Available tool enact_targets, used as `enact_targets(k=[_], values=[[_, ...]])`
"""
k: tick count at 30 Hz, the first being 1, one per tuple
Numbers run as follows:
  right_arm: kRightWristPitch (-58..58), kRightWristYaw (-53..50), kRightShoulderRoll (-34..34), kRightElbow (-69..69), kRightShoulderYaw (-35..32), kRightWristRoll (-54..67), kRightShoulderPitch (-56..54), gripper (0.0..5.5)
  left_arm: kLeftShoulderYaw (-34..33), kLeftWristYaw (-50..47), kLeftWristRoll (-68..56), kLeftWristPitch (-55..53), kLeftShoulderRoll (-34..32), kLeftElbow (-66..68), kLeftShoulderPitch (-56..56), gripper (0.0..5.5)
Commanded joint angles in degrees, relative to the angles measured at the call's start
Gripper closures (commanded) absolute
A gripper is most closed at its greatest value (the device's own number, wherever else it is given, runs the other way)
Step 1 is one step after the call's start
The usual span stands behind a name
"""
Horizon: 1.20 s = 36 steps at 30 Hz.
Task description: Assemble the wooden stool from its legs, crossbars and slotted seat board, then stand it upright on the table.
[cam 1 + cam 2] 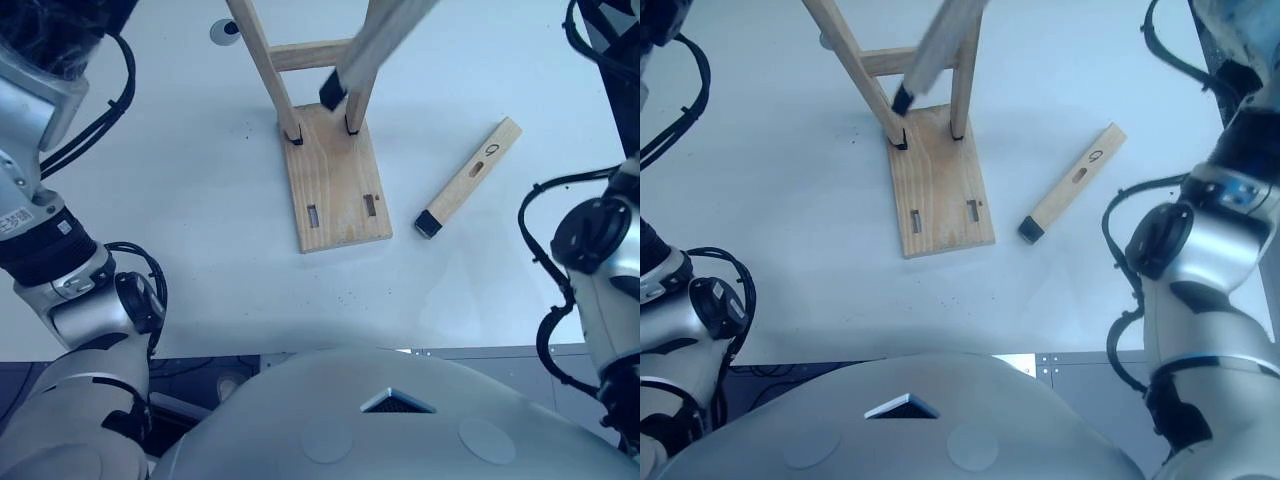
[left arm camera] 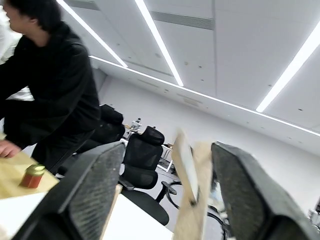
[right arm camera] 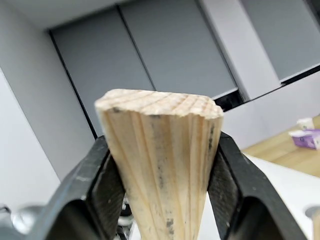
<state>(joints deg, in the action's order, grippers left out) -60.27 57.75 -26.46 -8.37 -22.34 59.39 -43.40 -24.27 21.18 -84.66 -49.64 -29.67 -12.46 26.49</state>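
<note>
Nearest the robot, the seat board lies flat on the bench, slot side up so that legs can be pressed down into it. Its two near slots are empty. Just to the right, apart from the board, a loose leg lies on its side, black-capped end toward the robot, presumably waiting its turn.

At the board's far end, two standing legs are seated in their slots, joined partway up by a crossbar.

A third leg hangs tilted above that far end, its dark tip clear of the board. The right gripper holds it by the upper end, fingers clamped on the wood from both sides, likely to steer the tip toward an open slot.

The left gripper has its fingers spread wide with a blurred wooden piece between them. It may be steadying the frame, though contact cannot be made out.
</note>
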Motion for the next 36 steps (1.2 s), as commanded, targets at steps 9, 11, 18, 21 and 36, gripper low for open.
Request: enact_targets(k=[9,11,18,21,36], values=[[13.9,10.5,-6.5,12.9,12.6,-12.0,16.4,3.44,-1.0,1.6,2.1,-1.2,-4.9,4.8,-1.4,4.13],[14.5,11.2,-6.9,12.4,13.4,-12.7,16.9,3.44,-0.8,2.0,2.4,-1.4,-5.2,5.3,-1.2,4.46],[17.0,12.7,-8.7,11.4,15.7,-16.0,16.7,3.44,-0.5,2.9,3.7,-1.5,-4.6,5.5,-1.7,5.44],[18.1,13.3,-9.2,11.1,18.0,-17.6,17.3,3.44,-0.4,2.8,3.7,-1.6,-4.2,5.0,-2.2,5.5],[26.4,23.9,-18.2,9.5,33.0,-28.8,8.7,3.44,-0.4,0.2,3.5,-0.1,-0.2,1.4,-6.4,5.5]])
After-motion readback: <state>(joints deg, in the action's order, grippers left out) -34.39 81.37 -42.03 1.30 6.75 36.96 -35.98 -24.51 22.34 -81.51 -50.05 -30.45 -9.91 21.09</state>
